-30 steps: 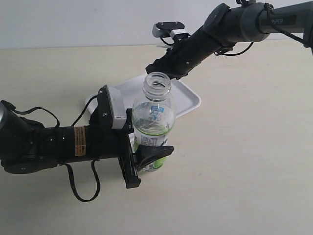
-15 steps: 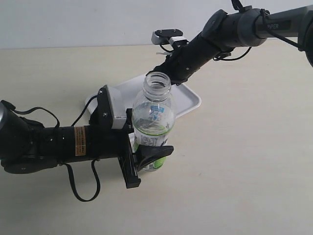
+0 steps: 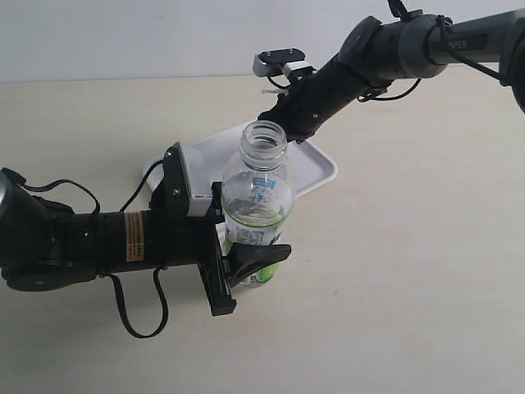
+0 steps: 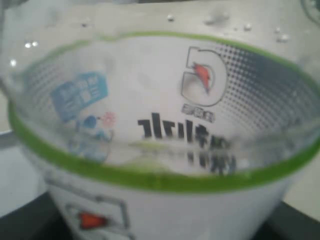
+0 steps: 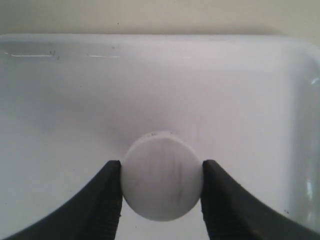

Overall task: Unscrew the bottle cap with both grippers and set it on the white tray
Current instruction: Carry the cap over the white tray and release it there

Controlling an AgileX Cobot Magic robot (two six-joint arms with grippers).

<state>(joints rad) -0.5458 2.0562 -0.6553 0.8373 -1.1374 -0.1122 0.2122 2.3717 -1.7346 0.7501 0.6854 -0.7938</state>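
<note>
bottle cap (image 5: pixel 162 175) — round, white, faintly streaked

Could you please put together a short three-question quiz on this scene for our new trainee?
1. True or false: the bottle has a cap on its neck.
2. Multiple choice: over the white tray, the right end effector grips:
A. the bottle cap
B. the bottle
C. nothing
3. Fill in the blank: the bottle is clamped low on its body by the ____ end effector.

Key:
1. False. The neck is open.
2. A. The cap sits between the two black fingers.
3. Left. The left end effector holds the bottle upright at its label.
</note>
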